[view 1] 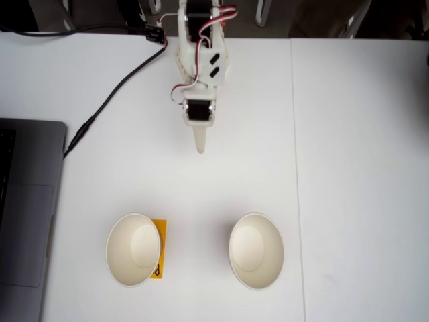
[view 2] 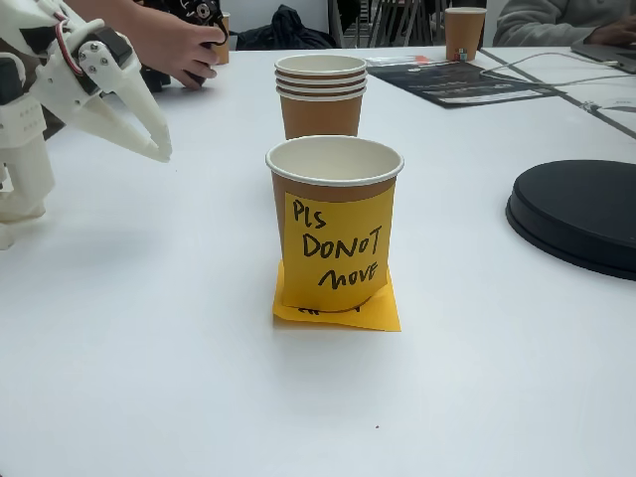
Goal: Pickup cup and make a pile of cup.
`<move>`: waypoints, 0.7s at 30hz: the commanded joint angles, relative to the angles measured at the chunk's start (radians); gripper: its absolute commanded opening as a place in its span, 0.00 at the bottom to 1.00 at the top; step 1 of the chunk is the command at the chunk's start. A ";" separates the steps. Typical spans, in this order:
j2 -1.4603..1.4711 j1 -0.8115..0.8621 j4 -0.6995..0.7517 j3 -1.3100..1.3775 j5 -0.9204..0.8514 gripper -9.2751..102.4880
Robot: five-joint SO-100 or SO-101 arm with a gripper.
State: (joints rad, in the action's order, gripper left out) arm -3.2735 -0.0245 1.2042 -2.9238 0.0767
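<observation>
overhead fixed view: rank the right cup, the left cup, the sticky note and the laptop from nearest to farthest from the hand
Going by the fixed view from above, measured from the hand:
1. Right cup, below and to the right.
2. Sticky note and left cup, below and to the left, touching each other; too close to call.
3. Laptop, at the left edge.

The arm (view 1: 200, 64) is white plastic, blocky at the joints, with black motor housings set into the shell. Red, white and black wires loop out at about 1 o'clock from its upper body in a fixed view, and another small red loop shows at 9 o'clock lower down. Two black slots mark one white panel. The fingers (view 1: 200, 144) narrow into a pale, pointed tip; in a fixed view they (view 2: 149, 134) look like smooth white wedges.
</observation>
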 commanded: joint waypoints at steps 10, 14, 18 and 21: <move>0.008 -0.005 -0.009 0.017 0.005 0.02; 0.077 0.009 -0.021 0.026 0.005 0.02; 0.201 0.011 -0.025 0.112 0.006 0.02; 0.282 0.012 -0.026 0.196 0.006 0.02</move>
State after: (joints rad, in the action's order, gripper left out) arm -3.0833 -0.0245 1.2042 -2.8762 0.0767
